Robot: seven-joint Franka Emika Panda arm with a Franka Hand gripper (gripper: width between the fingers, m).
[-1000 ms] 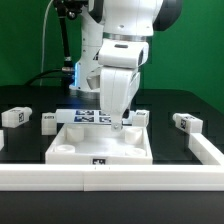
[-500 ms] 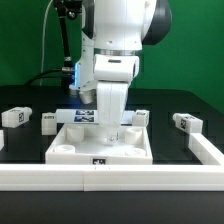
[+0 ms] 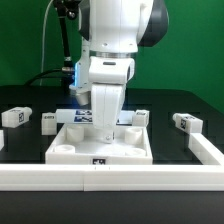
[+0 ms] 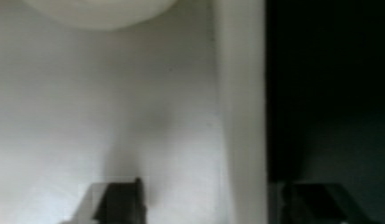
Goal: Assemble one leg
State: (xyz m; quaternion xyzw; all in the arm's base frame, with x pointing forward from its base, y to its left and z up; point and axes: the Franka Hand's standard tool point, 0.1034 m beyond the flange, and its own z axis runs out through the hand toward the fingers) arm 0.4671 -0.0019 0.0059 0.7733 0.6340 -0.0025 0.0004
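Four legs (image 3: 186, 122) lie around one white panel (image 3: 68, 150); one gripper (image 4: 215, 202) hangs over it, spread apart.

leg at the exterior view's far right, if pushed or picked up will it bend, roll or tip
The leg looks like a rigid moulded block, so probably stiff. Its flat faces suggest it would slide, not roll. It lies low on the table, so tipping seems unlikely; the smooth plastic may be slippery.
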